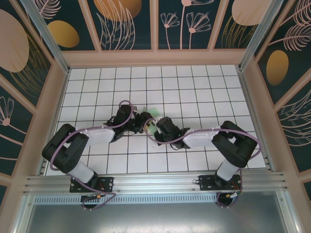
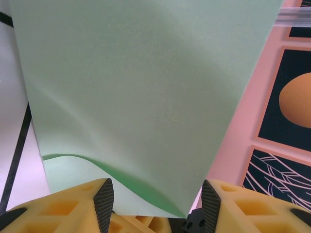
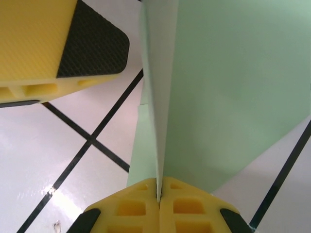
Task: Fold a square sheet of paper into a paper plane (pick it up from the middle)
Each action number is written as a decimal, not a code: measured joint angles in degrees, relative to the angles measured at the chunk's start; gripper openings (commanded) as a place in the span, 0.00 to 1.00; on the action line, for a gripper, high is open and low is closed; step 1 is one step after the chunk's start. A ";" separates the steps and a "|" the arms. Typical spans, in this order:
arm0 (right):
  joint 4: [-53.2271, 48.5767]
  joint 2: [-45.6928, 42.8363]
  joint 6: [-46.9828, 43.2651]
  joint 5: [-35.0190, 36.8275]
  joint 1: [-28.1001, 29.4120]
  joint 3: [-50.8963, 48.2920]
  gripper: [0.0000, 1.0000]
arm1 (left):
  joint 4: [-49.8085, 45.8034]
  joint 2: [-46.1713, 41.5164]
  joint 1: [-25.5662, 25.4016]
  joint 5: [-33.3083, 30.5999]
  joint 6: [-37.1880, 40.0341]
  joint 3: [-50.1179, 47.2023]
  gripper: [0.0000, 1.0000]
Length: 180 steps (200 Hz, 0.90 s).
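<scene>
The pale green sheet of paper (image 1: pixel 155 112) is held up off the tiles at mid-table, between the two arms. My right gripper (image 3: pixel 159 193) is shut on its folded edge. From that pinch a crease runs up and away, and one flap (image 3: pixel 233 97) spreads to the right. My left gripper (image 2: pixel 157 204) is open. Its black pads (image 2: pixel 103 203) stand well apart, with a curled corner of the paper (image 2: pixel 146 87) hanging loose between them. In the top view, the left gripper (image 1: pixel 144 122) and right gripper (image 1: pixel 156 127) nearly meet. I cannot tell whether the paper has the plane's dart shape.
The white grid-tiled table (image 1: pixel 194 92) is ringed by a pink frame and dark patterned walls (image 1: pixel 126 24). One finger of the left gripper (image 3: pixel 53 43) hangs close to the paper in the right wrist view. An aluminium rail (image 1: pixel 155 182) runs along the near edge.
</scene>
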 measured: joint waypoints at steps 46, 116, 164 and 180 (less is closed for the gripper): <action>1.66 -0.24 -0.79 -0.28 -0.04 -1.03 0.00 | 0.79 0.13 -0.76 -0.24 -1.16 0.00 0.46; 2.58 -0.37 -0.72 -0.24 -0.04 -1.73 0.00 | 1.01 0.24 -1.40 -1.31 -1.62 0.00 0.38; 3.69 -1.14 -0.52 -0.24 -0.26 -2.97 0.00 | 0.59 0.24 -1.84 -1.55 -1.66 -0.20 0.32; 4.26 -1.40 -0.52 -0.22 -0.26 -3.30 0.00 | 0.35 0.24 -1.95 -1.51 -1.62 -0.22 0.31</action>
